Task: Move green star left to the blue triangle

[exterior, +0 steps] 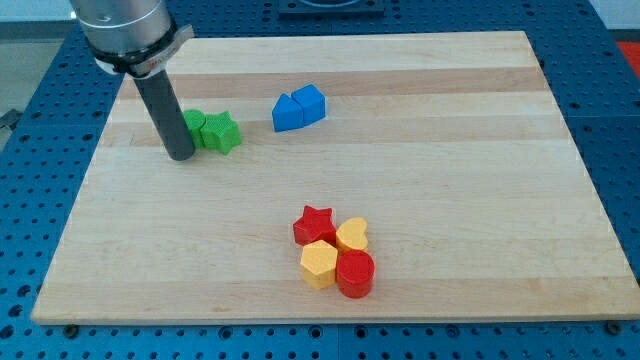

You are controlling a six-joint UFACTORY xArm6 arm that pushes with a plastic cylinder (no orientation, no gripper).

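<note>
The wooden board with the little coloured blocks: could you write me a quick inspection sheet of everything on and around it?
Surface: pale wooden board, lying flat.
Job's things: green star at the view's upper left, a green block touching its left side; blue triangle to the star's right, apart from it, touching a blue block.
Clutter: red star, yellow heart, yellow hexagon and red cylinder, clustered near the view's bottom.
Grippers: none; my tip sits just left of the green pair.
Cables: nothing seen.
Surroundings: blue perforated table around the board.
</note>
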